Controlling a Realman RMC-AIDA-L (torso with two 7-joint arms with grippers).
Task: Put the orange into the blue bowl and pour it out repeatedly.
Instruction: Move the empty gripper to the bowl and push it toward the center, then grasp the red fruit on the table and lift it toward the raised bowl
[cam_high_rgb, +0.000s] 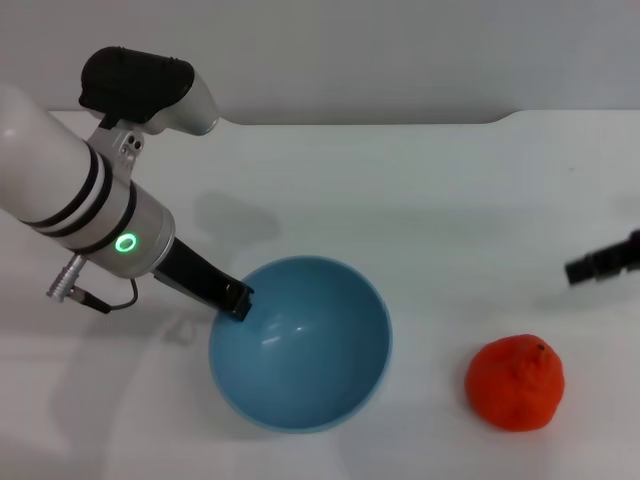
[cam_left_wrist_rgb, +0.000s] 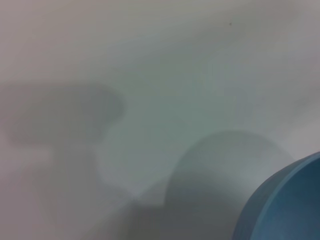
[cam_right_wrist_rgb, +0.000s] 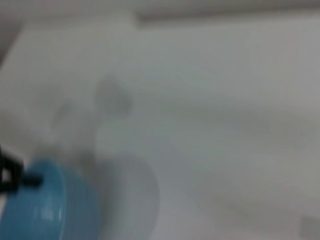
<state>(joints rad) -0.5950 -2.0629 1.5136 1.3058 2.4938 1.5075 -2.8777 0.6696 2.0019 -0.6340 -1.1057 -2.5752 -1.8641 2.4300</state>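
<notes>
Nearest the robot, the blue bowl sits on the white tabletop, toward the front edge and a little left of the middle. Its hollow is turned up and faces slightly toward the robot's right, and nothing lies inside it. The orange rests on the tabletop off to the bowl's right, near it but clearly apart, with its dark stem spot turned upward.

The left claw is at the bowl's left rim: its dark tip meets the rim there and appears closed on that edge. The left wrist view shows only a curved slice of the blue bowl close by and its shadow on the tabletop, not the claw's own fingers.

Farther back and at the far right edge, the right claw hangs above the tabletop, beyond the orange and well apart from it. Only a dark tip of it shows, so how far it is open cannot be told; it holds nothing visible. From the right wrist view the blue bowl appears close by, with the left claw dark at its rim
</notes>
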